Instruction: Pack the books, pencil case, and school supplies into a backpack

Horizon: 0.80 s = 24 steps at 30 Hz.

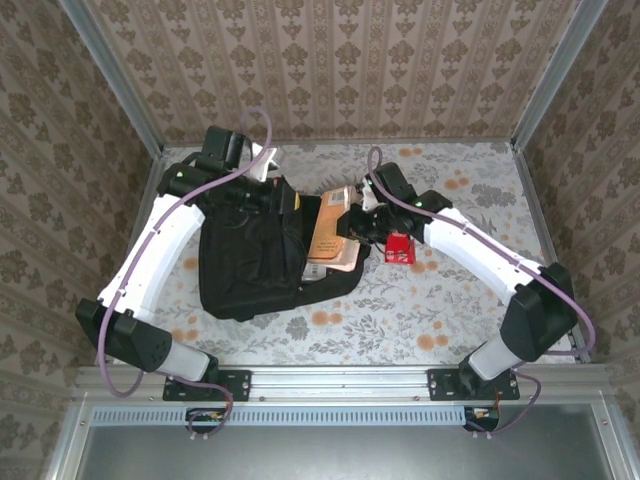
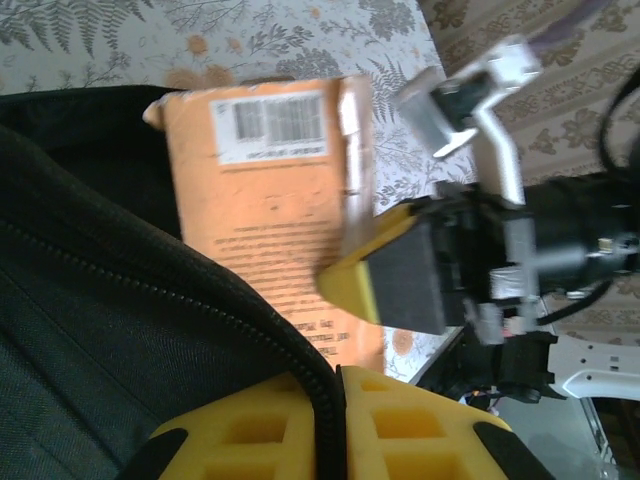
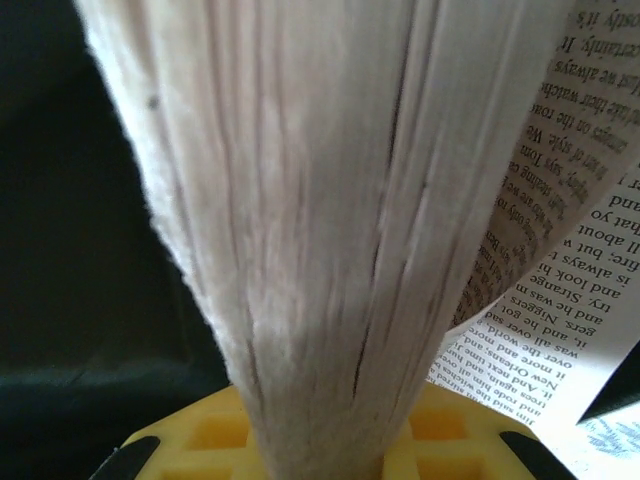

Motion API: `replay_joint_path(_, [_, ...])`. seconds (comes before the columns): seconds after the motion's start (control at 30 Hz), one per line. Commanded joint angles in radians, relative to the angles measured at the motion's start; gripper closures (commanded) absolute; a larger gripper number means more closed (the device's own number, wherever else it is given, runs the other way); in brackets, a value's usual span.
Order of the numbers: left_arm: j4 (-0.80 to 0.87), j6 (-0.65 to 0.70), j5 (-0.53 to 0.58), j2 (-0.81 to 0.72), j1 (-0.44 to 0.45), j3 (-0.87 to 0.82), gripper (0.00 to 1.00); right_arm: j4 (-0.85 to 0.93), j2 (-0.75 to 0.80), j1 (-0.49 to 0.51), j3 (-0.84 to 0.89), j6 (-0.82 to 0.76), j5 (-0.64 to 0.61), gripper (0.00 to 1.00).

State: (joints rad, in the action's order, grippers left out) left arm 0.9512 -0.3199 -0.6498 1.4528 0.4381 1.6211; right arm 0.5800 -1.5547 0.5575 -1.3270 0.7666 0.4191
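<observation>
Both arms bend inward over the table. The left gripper pinches the zip rim of the backpack, left of centre. The right gripper clamps the orange paperback at the backpack's right edge.

The black soft backpack is matt woven cloth with a ribbed zip. The orange paperback book has a matt, scuffed card cover; its paper page edges look rough and fibrous.
</observation>
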Motion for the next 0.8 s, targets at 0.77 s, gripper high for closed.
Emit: replay_joint_path(0.77, [-0.058, -0.024, -0.181, 0.005, 0.113, 0.128, 0.85, -0.712, -0.412, 0.137, -0.068, 0.384, 0.301, 0.94])
